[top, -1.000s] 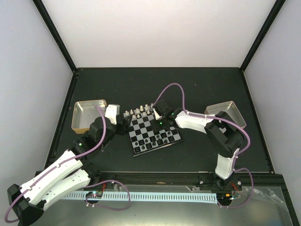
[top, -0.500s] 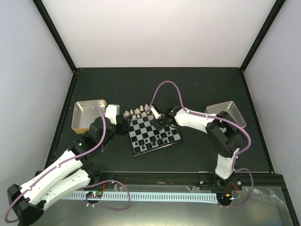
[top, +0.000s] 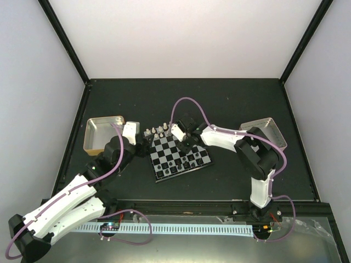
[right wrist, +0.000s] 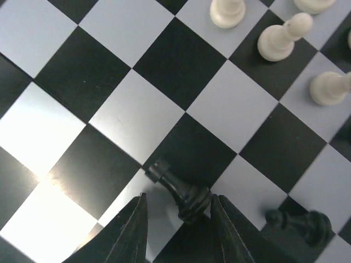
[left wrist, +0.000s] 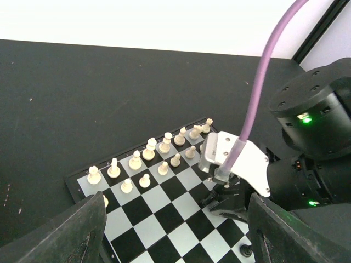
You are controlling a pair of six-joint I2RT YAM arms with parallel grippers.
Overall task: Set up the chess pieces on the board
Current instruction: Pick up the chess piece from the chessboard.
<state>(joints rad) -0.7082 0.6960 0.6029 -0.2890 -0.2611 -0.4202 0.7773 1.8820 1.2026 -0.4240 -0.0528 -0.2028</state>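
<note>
The board (top: 166, 147) lies at the table's middle. White chess pieces (top: 159, 131) line its far edge in two rows, also seen in the left wrist view (left wrist: 151, 149). Black pieces (top: 181, 164) stand on its near rows. My right gripper (top: 186, 147) is low over the board's right part. In the right wrist view its jaws (right wrist: 181, 230) stand apart around a black rook (right wrist: 181, 192). The rook tilts and its base rests against the right finger (right wrist: 227, 233); the left finger is clear of it. My left gripper (left wrist: 181, 241) is wide open and empty at the board's left edge.
A metal tray (top: 93, 143) sits left of the board and a metal tray (top: 272, 131) to its right. A black pawn (right wrist: 304, 222) lies on its side just right of the right gripper. The right arm's purple cable (top: 181, 104) arcs over the board's far side.
The right wrist has swung left over the board, its cable loop shifting left with it. The left arm has not moved.
</note>
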